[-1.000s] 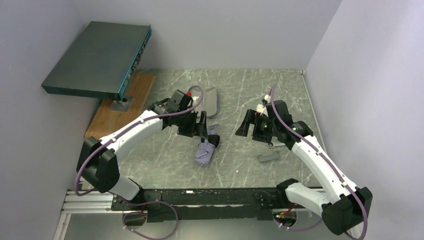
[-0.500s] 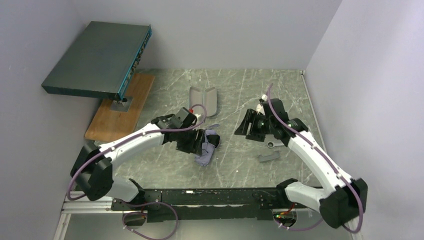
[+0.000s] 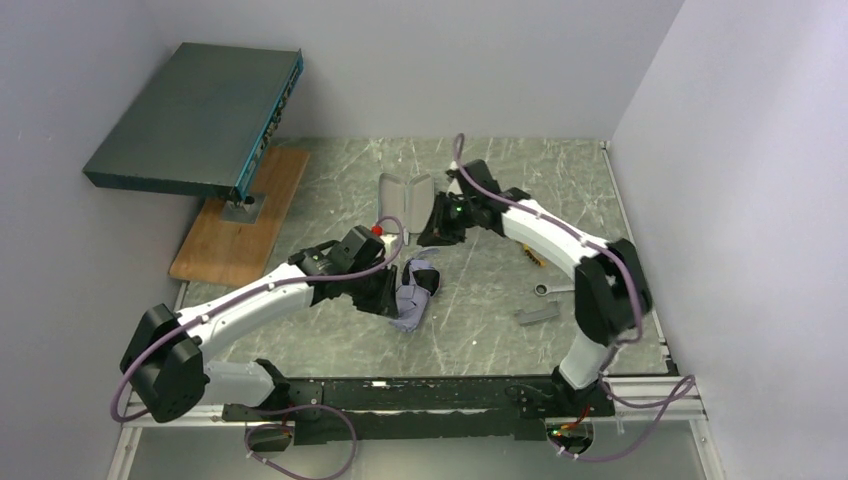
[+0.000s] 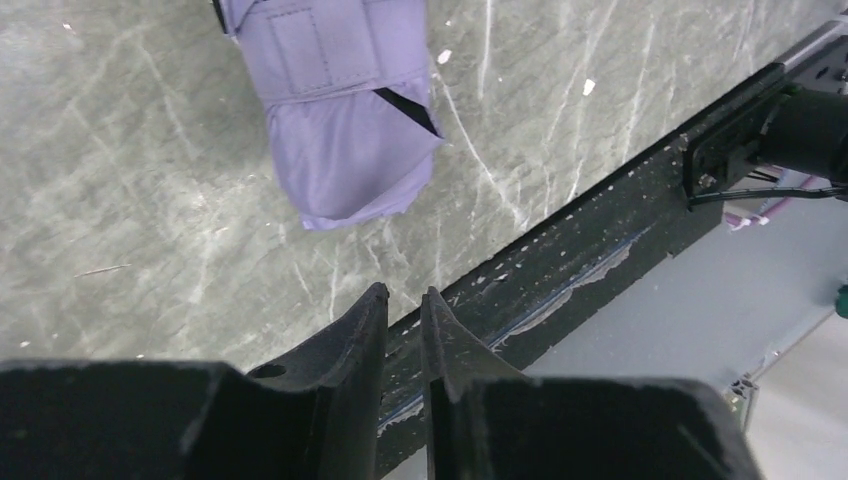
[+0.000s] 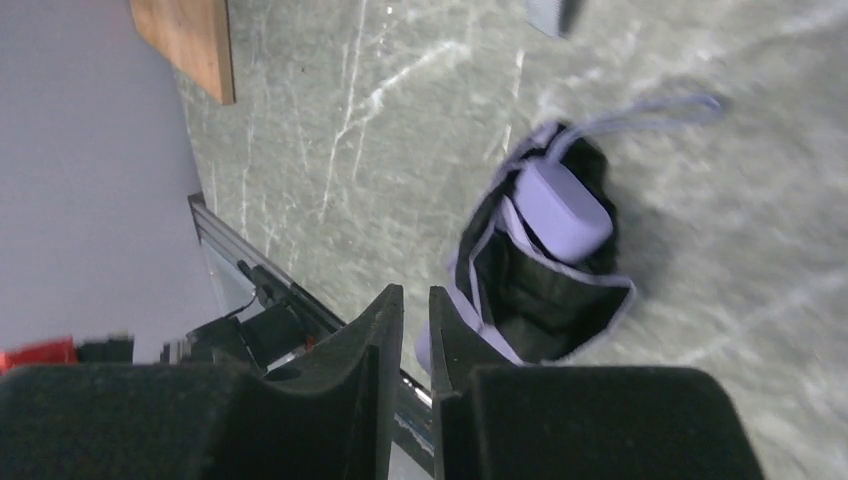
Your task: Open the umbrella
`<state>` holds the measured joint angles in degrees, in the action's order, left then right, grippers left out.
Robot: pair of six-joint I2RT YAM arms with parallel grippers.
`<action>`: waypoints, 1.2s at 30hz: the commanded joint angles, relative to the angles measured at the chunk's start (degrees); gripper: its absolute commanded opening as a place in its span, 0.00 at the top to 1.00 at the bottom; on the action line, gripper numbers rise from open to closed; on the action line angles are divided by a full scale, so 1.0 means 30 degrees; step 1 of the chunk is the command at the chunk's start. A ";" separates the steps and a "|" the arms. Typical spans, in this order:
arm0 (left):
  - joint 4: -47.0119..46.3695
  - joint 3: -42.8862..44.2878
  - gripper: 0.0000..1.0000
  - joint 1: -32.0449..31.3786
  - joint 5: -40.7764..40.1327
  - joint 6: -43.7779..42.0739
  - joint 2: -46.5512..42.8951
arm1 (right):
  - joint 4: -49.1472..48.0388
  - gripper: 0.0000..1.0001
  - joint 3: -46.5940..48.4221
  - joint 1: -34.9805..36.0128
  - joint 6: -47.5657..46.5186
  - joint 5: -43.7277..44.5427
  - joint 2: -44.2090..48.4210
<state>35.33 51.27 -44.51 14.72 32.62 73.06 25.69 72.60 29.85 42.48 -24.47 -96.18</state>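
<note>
The umbrella (image 3: 414,297) lies folded on the marble table, a pale lavender bundle with black folds showing. In the left wrist view its strapped lavender end (image 4: 340,110) lies ahead of my fingers and apart from them. The right wrist view shows the umbrella (image 5: 540,290) with its small pale handle (image 5: 562,210) and a wrist loop. My left gripper (image 3: 392,295) sits just left of the umbrella, its jaws nearly together with nothing between them (image 4: 405,300). My right gripper (image 3: 434,230) hangs just behind the umbrella, also nearly together and empty (image 5: 416,300).
A large dark teal box (image 3: 195,120) stands raised on a mount over a wooden board (image 3: 240,220) at the back left. A grey oblong case (image 3: 408,198) lies behind the umbrella. A wrench (image 3: 545,290) and a grey block (image 3: 538,313) lie at the right. The black rail (image 3: 400,395) edges the front.
Both grippers have closed from wide open. The right arm swung left across the table to just behind the umbrella. The left gripper moved toward the front and down, off the umbrella's top.
</note>
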 commanded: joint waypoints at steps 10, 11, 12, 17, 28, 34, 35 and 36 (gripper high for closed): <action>-0.3937 0.0176 0.74 -0.0432 0.3606 0.1004 0.3340 | -0.0725 0.85 0.3414 0.1181 -0.0985 -0.2239 -0.6766; -0.3934 0.0231 0.74 -0.0478 0.3584 0.1063 0.3664 | -0.0703 0.85 0.3166 0.1162 -0.1091 -0.2141 -0.6825; -0.3777 0.0318 0.74 -0.0477 0.3331 0.1092 0.3971 | -0.0583 0.85 0.2890 0.1101 -0.1243 -0.2026 -0.6828; -0.3069 0.0377 0.75 -0.0485 0.1910 0.1221 0.4930 | -0.0171 0.85 0.0723 0.0510 -0.1907 -0.1408 -0.5730; -0.0285 0.2101 0.76 -0.0239 -0.2351 0.0099 0.6547 | 0.1909 0.85 -0.4760 -0.0460 -0.3616 -0.1141 -0.1027; 0.0285 0.4330 0.75 0.0699 -0.2134 -0.0489 0.8551 | 0.1031 0.91 -0.8421 -0.0199 -0.2772 -0.3480 0.1929; 0.0292 0.4947 0.75 0.0831 -0.1821 -0.0501 0.9087 | 0.0662 0.93 -0.8695 -0.0080 -0.2665 -0.3911 0.2403; 0.0395 0.5610 0.76 0.0928 -0.1602 -0.0532 0.9670 | 0.0419 0.93 -0.8799 -0.0010 -0.2645 -0.4064 0.2872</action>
<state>38.83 62.13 -43.40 11.66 32.58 96.75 27.88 48.99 28.21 33.43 -30.11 -92.49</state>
